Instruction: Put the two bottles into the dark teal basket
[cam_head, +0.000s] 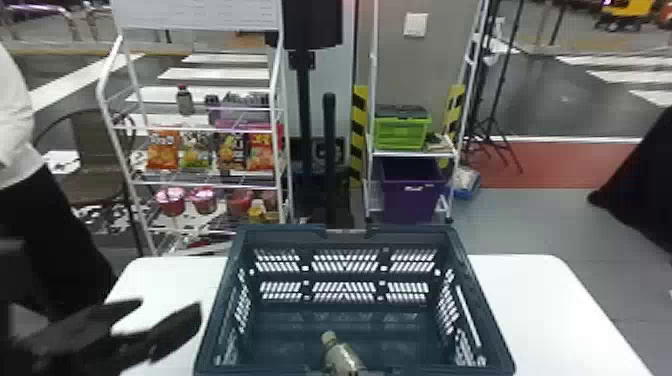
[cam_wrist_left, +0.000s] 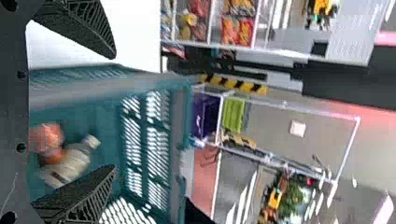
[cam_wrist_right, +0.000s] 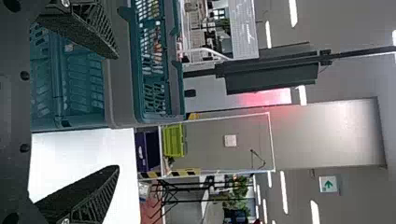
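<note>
Left gripper: held over the left part of the white table (cam_head: 545, 295), beside the basket's left wall; the fingers of the left gripper (cam_head: 170, 303) are spread wide apart.
Snack rack: a white rack (cam_head: 122, 155) is seen beyond the table, stocked with bags and cups.
Basket: the dark teal basket (cam_head: 457, 250) is set upright on the table.
Bottles: both are contained in the basket; a pale bottle (cam_head: 342, 357) is shown with its cap pointed toward the far wall, and beside it an orange bottle (cam_wrist_left: 50, 135) is seen blurred in the left wrist view. Whether they touch cannot be told.
Crates: a green crate (cam_head: 400, 134) is shelved above a purple bin (cam_head: 412, 200).
Right gripper: the right gripper (cam_wrist_right: 116, 112) is placed near the basket's right side, its fingers parted widely.
</note>
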